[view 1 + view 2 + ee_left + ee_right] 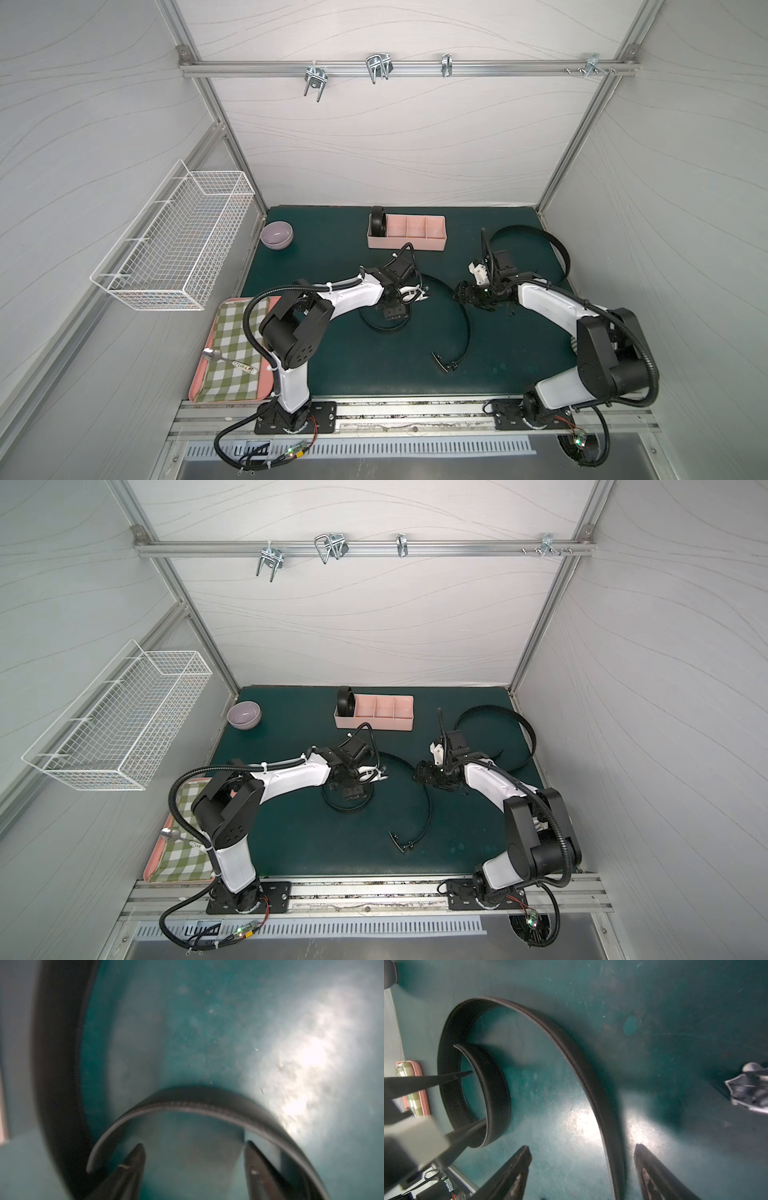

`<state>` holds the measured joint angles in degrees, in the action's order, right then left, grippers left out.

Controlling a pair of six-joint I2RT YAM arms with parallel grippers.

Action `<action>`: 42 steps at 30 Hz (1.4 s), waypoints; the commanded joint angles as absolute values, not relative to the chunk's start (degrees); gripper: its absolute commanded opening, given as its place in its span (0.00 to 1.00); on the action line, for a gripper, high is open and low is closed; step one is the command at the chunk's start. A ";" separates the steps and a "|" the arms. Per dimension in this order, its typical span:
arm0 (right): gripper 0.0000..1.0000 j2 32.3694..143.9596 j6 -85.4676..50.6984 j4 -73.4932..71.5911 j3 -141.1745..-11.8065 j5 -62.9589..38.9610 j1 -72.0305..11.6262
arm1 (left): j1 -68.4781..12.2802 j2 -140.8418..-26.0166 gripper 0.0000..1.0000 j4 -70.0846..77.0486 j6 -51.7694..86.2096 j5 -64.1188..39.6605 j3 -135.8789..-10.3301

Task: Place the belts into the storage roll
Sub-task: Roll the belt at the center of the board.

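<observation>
first belt is stowed coiled on edge in the end compartment of the storage roll. second belt is half-wound on the bench: left jaws are held open at its coil, right jaws open over the tail, probably for guiding the winding. third belt lies loose.

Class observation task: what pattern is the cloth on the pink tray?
The cloth is green-and-white checked, clearest in a top view.
</observation>
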<state>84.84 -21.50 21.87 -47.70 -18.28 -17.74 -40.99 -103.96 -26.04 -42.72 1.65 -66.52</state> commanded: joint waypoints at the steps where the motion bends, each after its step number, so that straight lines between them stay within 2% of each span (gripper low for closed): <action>1: 0.81 83.59 -21.10 22.07 -47.04 -18.53 -16.65 | -40.61 -101.60 0.82 -23.88 -47.72 -0.43 -66.65; 10: 0.81 83.05 -22.05 20.83 -46.09 -20.96 -13.78 | -40.42 -107.90 0.79 -32.83 -52.82 -6.80 -76.59; 18: 0.81 83.83 -24.27 15.76 -44.73 -25.55 -11.13 | -39.56 -115.66 0.76 -40.93 -56.24 -7.09 -86.08; 25: 0.81 85.23 -25.48 11.53 -43.07 -28.64 -9.64 | -39.54 -118.46 0.73 -42.82 -57.13 -7.25 -87.24; 28: 0.82 86.55 -25.73 10.61 -43.26 -29.33 -9.62 | -39.43 -120.24 0.69 -42.50 -56.76 -8.13 -87.80; 33: 0.81 88.60 -25.40 11.05 -44.75 -28.24 -11.15 | -39.22 -122.73 0.46 -42.72 -53.48 -9.10 -88.83; 35: 0.80 89.56 -25.07 11.62 -45.66 -27.43 -12.33 | -39.07 -123.15 0.31 -42.68 -52.17 -8.89 -88.78; 42: 0.77 96.24 -22.75 17.52 -53.00 -20.75 -18.14 | -38.94 -119.86 0.06 -37.73 -44.04 -5.35 -82.23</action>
